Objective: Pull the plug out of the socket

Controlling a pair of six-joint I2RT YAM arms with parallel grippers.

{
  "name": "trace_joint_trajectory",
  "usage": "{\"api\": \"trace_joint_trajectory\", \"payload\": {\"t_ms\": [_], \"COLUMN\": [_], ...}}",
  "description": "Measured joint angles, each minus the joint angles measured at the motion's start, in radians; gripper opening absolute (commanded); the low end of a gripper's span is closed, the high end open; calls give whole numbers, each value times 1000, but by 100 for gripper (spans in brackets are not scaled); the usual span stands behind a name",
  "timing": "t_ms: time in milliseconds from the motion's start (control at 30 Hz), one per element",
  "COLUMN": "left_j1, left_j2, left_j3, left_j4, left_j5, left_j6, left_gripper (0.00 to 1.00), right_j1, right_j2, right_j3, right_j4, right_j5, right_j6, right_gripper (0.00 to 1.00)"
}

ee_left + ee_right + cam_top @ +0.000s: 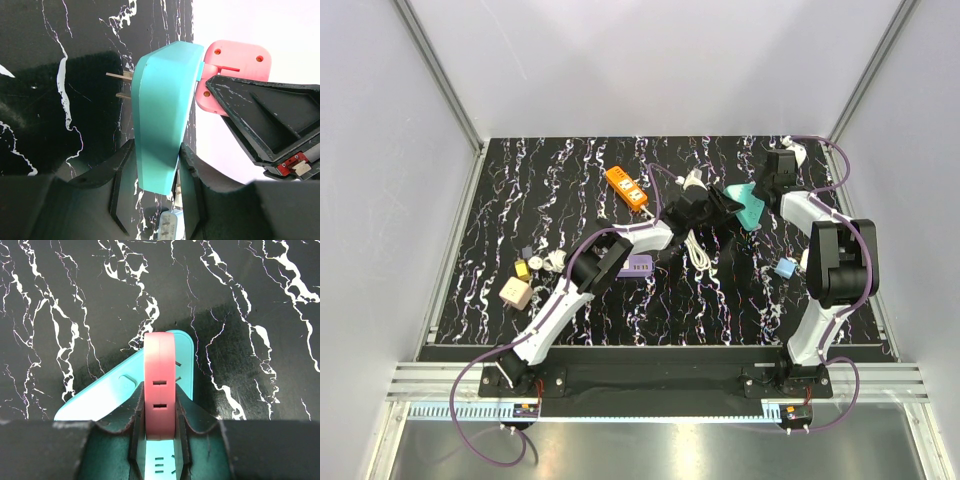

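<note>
Teal adapter block (160,115) is held clear of the black marbled worktop (510,200), right of centre, between the two arms. It is clamped across its narrow lower part by the left gripper (156,155). The jaws are closed onto its two flanks, with a finger (122,190) pressed to each side. Two bare metal prongs (120,85) are seen projecting from the block's side, touching nothing.

Against the block's far end the pink plug (160,390) is seated. The two bodies are touching, and no gap is seen at the joint. The plug is pinched edgewise by the right gripper (160,412), its jaws narrowed to the plug's thickness and pressed on both flat faces. Two slots are noted on the plug's exposed edge in the right wrist view. A shadow is cast on the surface beneath the pair.

Elsewhere on the worktop, all untouched:
- an orange power strip (626,188) is laid diagonally, left of the grippers
- a white cable (698,250) is looped below the left wrist
- a purple item (640,266) is beside the left forearm
- a small blue item (783,268) is near the right arm
- a beige cube (515,293) is near the left edge, with a few small pieces close by

What the small pieces are cannot be told.
</note>
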Motion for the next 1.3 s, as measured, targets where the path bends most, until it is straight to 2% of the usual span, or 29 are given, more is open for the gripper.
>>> {"api": "trace_joint_trajectory", "payload": {"t_ms": [267,767,1067,1133,1300], "left_j1": [0,3,5,10,24], "left_j2": [0,0,0,2,6], "left_j3": [16,28,40,46,49], "left_j4": [-25,-44,-93,-174,-179], "left_j5": [-2,30,14,-37,-62], "left_j6": [-2,-52,-48,-30,-32], "left_gripper": [0,0,0,0,0], "right_j1": [0,-3,-3,-3,-20], "right_j2": [-3,-97,-97,-114,-146], "right_j3": [-13,-176,-188,-185,-95], "right_j4": [30,220,239,239,181], "right_j5": [-1,10,8,23,27], "right_j6": [0,1,4,4,14], "right_gripper": [0,0,0,0,0]}}
